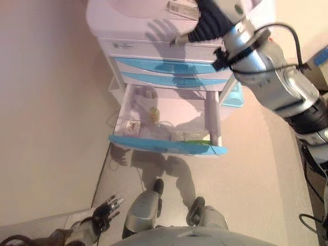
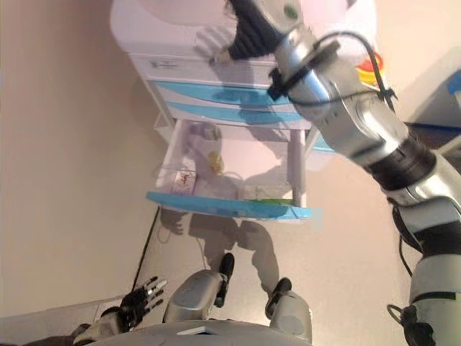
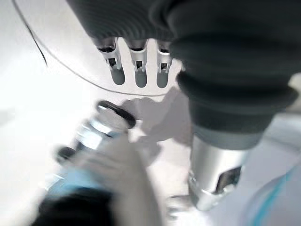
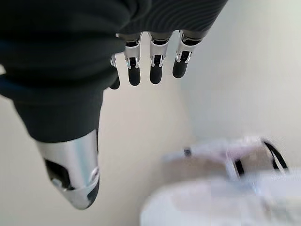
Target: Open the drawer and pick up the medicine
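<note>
Medicine (image 1: 134, 126) lies at the front left of the open drawer (image 1: 169, 146) while our right hand (image 4: 150, 66), fingers straight and empty, hovers over the cabinet (image 1: 128, 23), so reaching down could clip the cabinet's front.

Silver-grey arms end in dark ribbed wrist covers and silver, dark-tipped fingers (image 4: 155, 70) on each hand.
</note>
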You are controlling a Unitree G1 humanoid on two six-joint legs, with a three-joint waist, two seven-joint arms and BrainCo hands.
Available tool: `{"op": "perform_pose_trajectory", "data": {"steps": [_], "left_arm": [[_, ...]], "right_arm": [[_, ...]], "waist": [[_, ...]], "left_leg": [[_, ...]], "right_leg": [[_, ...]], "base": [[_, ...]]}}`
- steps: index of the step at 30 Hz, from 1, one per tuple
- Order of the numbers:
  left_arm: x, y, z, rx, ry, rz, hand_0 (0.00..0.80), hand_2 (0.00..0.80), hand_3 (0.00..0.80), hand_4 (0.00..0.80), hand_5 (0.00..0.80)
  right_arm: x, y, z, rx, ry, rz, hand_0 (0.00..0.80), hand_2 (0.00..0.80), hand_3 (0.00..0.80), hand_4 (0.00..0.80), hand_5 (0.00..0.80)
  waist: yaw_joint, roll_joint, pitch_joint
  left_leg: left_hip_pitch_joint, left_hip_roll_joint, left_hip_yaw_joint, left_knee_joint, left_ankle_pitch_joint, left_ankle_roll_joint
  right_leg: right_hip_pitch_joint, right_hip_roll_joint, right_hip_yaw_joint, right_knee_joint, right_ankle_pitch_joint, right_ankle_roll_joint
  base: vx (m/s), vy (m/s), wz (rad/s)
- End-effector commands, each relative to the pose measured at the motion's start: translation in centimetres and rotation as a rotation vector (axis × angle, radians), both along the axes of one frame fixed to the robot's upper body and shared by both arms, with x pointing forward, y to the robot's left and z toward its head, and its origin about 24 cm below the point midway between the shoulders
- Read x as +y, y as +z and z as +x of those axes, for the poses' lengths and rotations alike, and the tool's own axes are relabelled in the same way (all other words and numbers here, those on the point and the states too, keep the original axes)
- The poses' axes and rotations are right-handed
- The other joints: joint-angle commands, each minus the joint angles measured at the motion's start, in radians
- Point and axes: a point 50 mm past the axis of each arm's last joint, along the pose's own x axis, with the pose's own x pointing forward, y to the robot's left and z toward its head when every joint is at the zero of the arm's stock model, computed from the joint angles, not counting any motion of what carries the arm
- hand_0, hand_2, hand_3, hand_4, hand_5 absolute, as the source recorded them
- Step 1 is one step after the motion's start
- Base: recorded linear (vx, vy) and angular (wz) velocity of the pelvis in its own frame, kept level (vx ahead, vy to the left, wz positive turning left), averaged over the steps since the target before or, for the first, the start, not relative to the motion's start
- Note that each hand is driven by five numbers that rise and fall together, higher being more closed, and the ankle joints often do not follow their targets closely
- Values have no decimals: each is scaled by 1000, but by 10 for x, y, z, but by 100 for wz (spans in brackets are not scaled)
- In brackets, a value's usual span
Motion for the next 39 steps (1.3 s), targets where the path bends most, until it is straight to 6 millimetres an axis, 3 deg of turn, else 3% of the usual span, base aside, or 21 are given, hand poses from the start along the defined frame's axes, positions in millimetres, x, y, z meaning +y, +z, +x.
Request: {"op": "perform_pose_trajectory", "data": {"steps": [1, 11, 19, 28, 34, 39], "left_arm": [[1, 3, -3, -9, -181, 100, 0, 0, 0, 0, 0], [-1, 17, 39, -49, -396, 252, 0, 0, 0, 0, 0], [1, 36, 81, -147, -544, 430, 0, 0, 0, 0, 0], [18, 63, 120, -224, -602, 588, 0, 0, 0, 0, 0], [44, 79, 127, -243, -573, 709, 0, 0, 0, 0, 0], [77, 100, 132, -227, -495, 811, 0, 0, 0, 0, 0]], "right_arm": [[-3, 21, -22, 45, 80, -37, 0, 0, 0, 0, 0], [-5, -34, -44, 660, 335, -163, 0, 0, 0, 0, 0], [-34, -93, -43, 1069, 361, -127, 0, 0, 0, 0, 0], [-79, -180, -41, 1464, 134, -104, 0, 0, 0, 0, 0], [-153, -264, -57, 1681, -312, 29, 0, 0, 0, 0, 0], [-194, -318, -91, 1780, -551, 197, 0, 0, 0, 0, 0]], "waist": [[0, 10, -7], [-109, 5, -28], [-202, 3, -1], [-289, 13, 45], [-334, 19, 71], [-371, 24, 84]], "left_leg": [[33, -20, 28, -38, -101, -6], [51, 4, 97, -52, -116, -10], [42, 18, 166, -41, -128, -5], [34, 26, 214, -7, -143, -3], [30, 29, 237, 16, -152, -5], [29, 28, 248, 23, -154, -7]], "right_leg": [[20, -15, 21, 67, -17, 74], [-15, 11, 102, 59, -16, 75], [-51, 27, 158, 57, 3, 77], [-85, 29, 204, 68, 16, 76], [-96, 29, 224, 61, 12, 69], [-111, 33, 234, 67, 7, 61]], "base": [[-36, 1, -27], [-5, -21, -30], [-36, -32, -28], [-25, -15, -21], [-4, 27, -13], [7, 36, -16]]}}
